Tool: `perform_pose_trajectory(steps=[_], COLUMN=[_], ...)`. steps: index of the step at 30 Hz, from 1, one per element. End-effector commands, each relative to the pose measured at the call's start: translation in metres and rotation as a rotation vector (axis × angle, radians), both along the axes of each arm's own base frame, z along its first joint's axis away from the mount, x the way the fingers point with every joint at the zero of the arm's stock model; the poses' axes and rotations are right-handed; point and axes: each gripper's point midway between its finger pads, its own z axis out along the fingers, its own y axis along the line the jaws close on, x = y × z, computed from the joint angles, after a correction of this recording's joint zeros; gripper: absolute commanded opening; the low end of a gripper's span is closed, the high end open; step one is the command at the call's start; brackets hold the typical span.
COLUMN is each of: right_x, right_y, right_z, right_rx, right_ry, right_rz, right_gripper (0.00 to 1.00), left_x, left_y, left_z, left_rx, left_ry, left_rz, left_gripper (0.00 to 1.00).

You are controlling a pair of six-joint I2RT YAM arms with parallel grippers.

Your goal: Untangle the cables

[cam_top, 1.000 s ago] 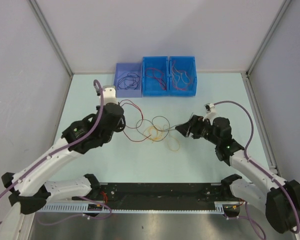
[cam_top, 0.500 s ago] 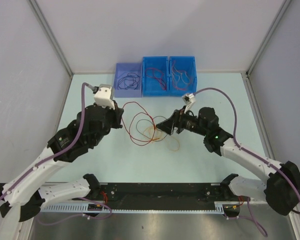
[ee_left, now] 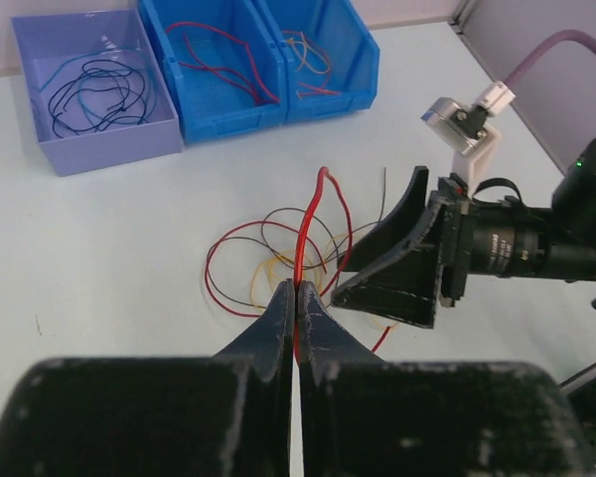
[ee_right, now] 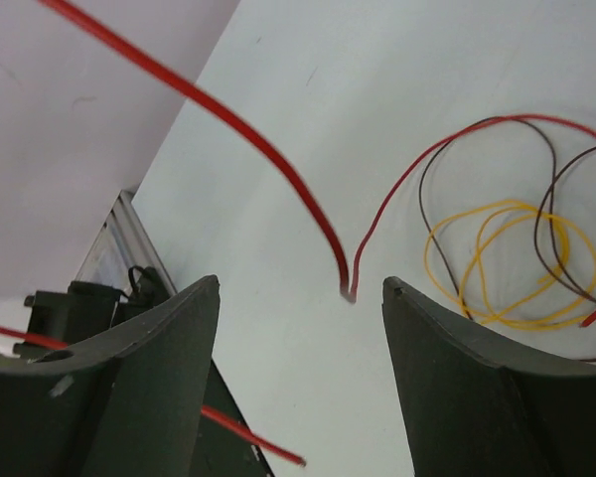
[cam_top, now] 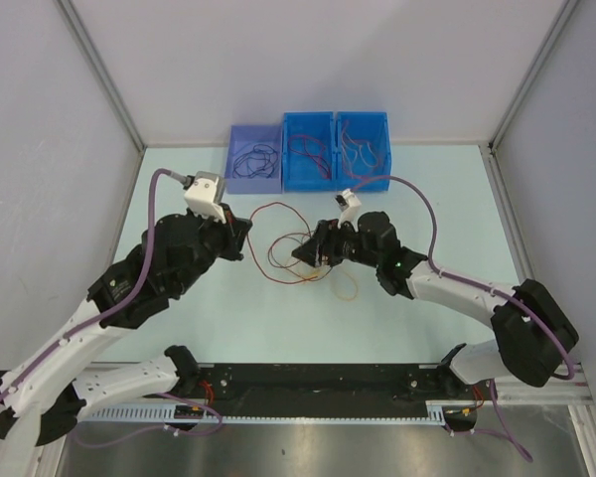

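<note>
Cables (cam_top: 300,262) lie tangled on the worktop (cam_top: 427,189) between the two arms. The left hand (ee_left: 296,296) is clamped on a red cable (ee_left: 316,209) leading up from the tangle. The right hand (ee_right: 300,286) is open, with a bend of the red cable between its fingers, touching neither. Behind stand a purple bin (cam_top: 255,186) with black and blue strands and two blue bins (cam_top: 308,183) with red and orange ones.

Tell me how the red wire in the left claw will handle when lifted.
Probably floppy: the red wire bends in loose curves above the left claw. Likely very light, being so thin. It may drag the yellow wire along, since their loops overlap.
</note>
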Motion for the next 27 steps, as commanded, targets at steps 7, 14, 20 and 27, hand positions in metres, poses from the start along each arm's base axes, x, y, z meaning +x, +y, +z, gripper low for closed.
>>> perform_pose_trajectory(steps=[7, 14, 20, 27], right_x=[0.026, 0.023, 0.012, -0.014], right_y=[0.008, 0.013, 0.0, -0.025], right_z=[0.023, 0.053, 0.115, 0.198], right_rx=[0.039, 0.092, 0.129, 0.233], right_ry=[-0.06, -0.087, -0.164, -0.296], right_rz=[-0.09, -0.071, -0.066, -0.058], right_gripper=[0.33, 0.0, 0.0, 0.0], left_x=[-0.009, -0.006, 0.002, 0.002], left_y=[-0.005, 0.0, 0.003, -0.01], left_z=[0.02, 0.015, -0.009, -0.032], left_rx=[-0.052, -0.042, -0.01, 0.003], left_ry=[-0.07, -0.066, -0.039, 0.005], left_rz=[-0.074, -0.043, 0.01, -0.026], left_gripper=[0.0, 0.0, 0.0, 0.0])
